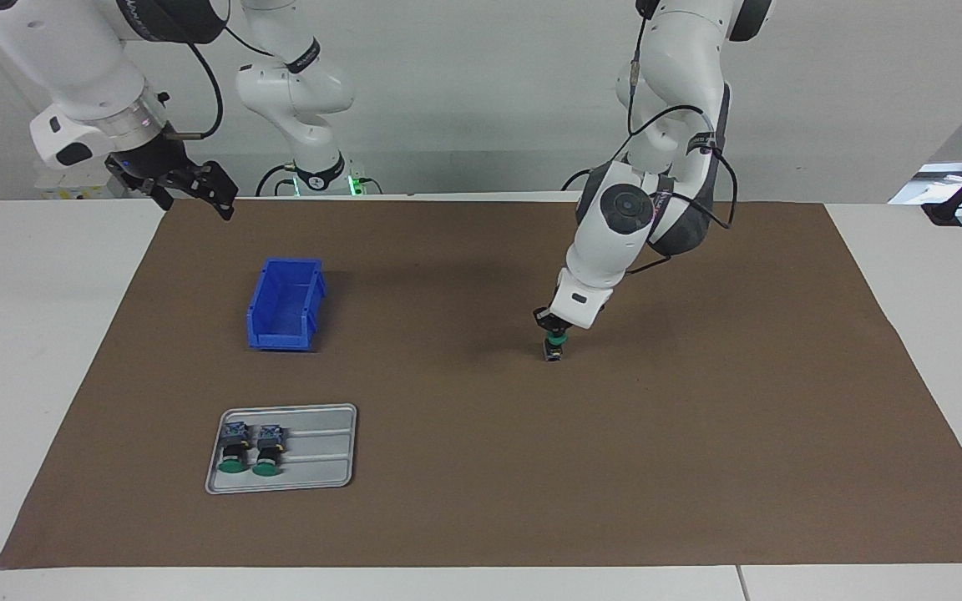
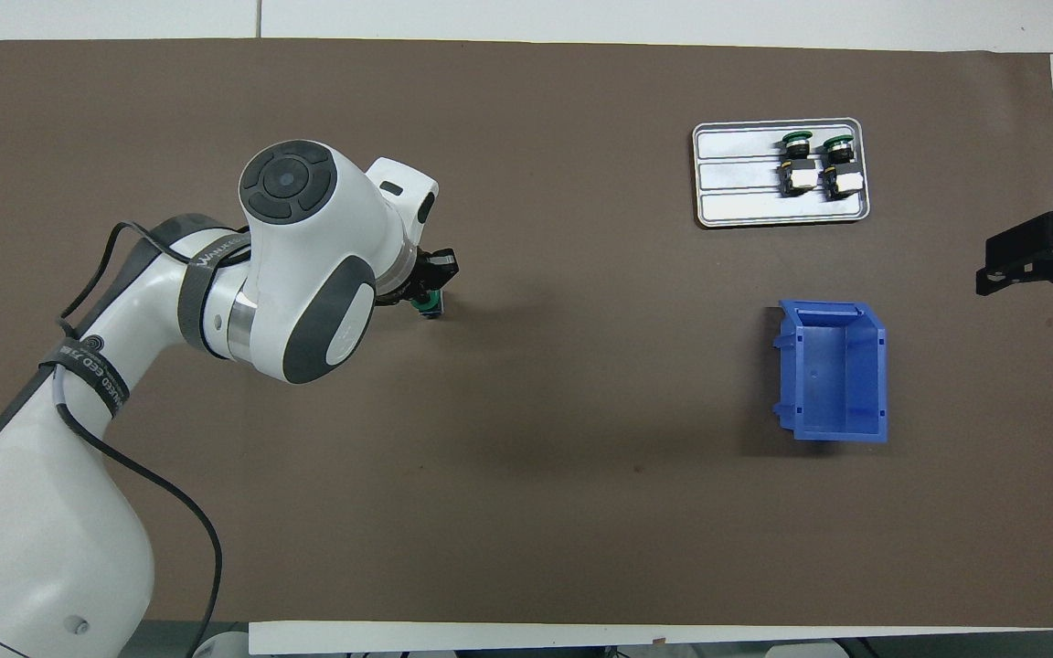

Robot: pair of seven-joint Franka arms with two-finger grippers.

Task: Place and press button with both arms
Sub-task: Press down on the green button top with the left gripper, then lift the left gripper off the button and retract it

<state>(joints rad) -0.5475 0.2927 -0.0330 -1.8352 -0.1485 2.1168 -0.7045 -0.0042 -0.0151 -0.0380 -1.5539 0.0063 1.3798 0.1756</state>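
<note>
One button stands upright on the brown mat toward the left arm's end, green cap on top; it also shows in the overhead view. My left gripper reaches down onto it and is shut above its cap, the base touching the mat; it shows in the overhead view too. Two more buttons lie side by side in a grey tray. My right gripper waits open and empty, raised over the mat's edge at the right arm's end.
A blue open bin stands on the mat nearer to the robots than the tray; it shows in the overhead view, as does the tray. White table surrounds the mat.
</note>
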